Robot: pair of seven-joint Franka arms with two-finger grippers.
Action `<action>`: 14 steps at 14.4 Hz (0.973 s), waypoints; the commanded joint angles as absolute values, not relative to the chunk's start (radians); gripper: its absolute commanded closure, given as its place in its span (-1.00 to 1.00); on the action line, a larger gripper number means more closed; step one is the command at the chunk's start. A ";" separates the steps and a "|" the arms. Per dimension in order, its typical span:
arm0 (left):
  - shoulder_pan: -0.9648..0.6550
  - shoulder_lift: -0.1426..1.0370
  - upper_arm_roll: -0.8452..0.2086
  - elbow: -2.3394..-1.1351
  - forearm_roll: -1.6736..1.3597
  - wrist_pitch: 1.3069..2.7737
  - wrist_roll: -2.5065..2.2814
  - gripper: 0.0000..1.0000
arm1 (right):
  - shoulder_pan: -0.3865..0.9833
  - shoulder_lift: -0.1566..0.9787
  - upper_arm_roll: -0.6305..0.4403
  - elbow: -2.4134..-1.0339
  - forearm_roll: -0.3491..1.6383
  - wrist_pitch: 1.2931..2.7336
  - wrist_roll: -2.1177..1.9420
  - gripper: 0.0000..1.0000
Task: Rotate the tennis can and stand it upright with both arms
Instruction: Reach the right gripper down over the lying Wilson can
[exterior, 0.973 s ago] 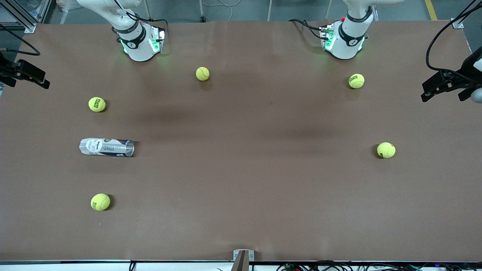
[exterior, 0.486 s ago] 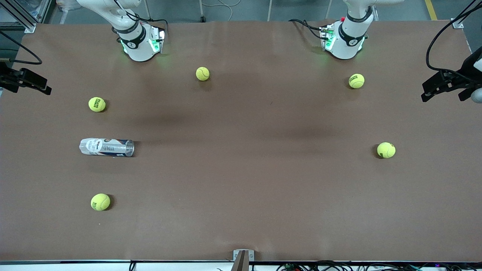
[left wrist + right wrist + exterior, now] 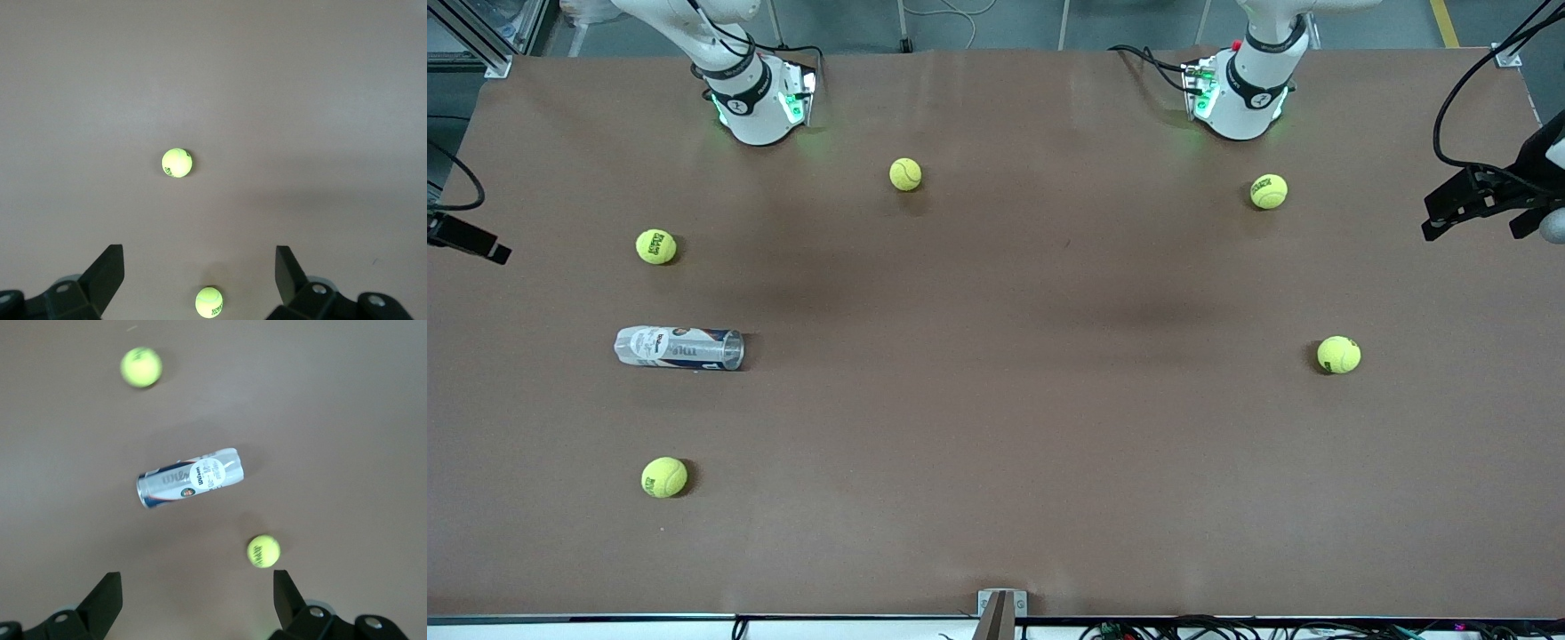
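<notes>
Starting at the edge of the frame by the right arm's end: right gripper [image 3: 467, 238] up in the air over the rim of the brown table [image 3: 996, 400], fingers spread wide, nothing between them. Below it, at mid-height of the frame, the tennis can [image 3: 679, 348], flat on its side, lengthwise along the table, untouched and well apart from both grippers. Above the can in the frame, one tennis ball [image 3: 655, 246]; below the can, nearer the front camera, a second ball [image 3: 663, 477]. Moving along to the upper middle: a third ball [image 3: 905, 174], alone, between the two green-lit bases. On to the left arm's end: a fourth ball [image 3: 1268, 191] just in front of that arm's base, a fifth [image 3: 1338, 355] at mid-height, nearer the camera. Finally the left gripper [image 3: 1476, 200] at the frame's edge, high over the table's end, jaws released and wide, empty, waiting.
</notes>
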State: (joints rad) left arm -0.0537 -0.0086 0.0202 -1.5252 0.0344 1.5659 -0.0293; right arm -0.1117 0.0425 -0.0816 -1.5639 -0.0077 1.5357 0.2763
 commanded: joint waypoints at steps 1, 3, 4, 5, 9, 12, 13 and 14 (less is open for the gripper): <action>-0.051 -0.003 0.021 -1.511 0.023 1.560 -0.011 -1.00 | -0.107 0.058 -0.069 -1.568 -0.006 1.532 0.628 -1.00; -0.051 -0.003 0.021 -1.513 0.023 1.560 -0.012 -1.00 | -0.106 0.086 -0.069 -1.568 -0.011 1.529 0.835 -1.00; -0.051 -0.003 0.021 -1.511 0.023 1.560 -0.012 -1.00 | -0.104 0.103 -0.068 -1.571 -0.011 1.529 0.930 -1.00; -0.051 -0.003 0.021 -1.511 0.023 1.560 -0.012 -1.00 | -0.104 0.116 -0.066 -1.574 -0.011 1.528 1.001 -1.00; -0.051 -0.003 0.021 -1.511 0.023 1.560 -0.012 -1.00 | -0.100 0.184 -0.066 -1.603 -0.009 1.563 1.199 -1.00; -0.051 -0.003 0.021 -1.511 0.023 1.560 -0.012 -1.00 | -0.052 0.262 -0.064 -1.609 -0.009 1.595 1.362 -1.00; -0.051 -0.003 0.021 -1.511 0.023 1.560 -0.012 -1.00 | -0.048 0.279 -0.064 -1.627 -0.009 1.630 1.402 -1.00; -0.051 -0.003 0.021 -1.512 0.023 1.560 -0.012 -1.00 | -0.046 0.285 -0.064 -1.667 -0.009 1.682 1.428 -1.00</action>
State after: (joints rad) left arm -0.0536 -0.0083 0.0203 -1.5254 0.0344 1.5659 -0.0293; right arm -0.0544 0.2706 -0.0625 -1.6195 -0.0079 1.6216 1.3599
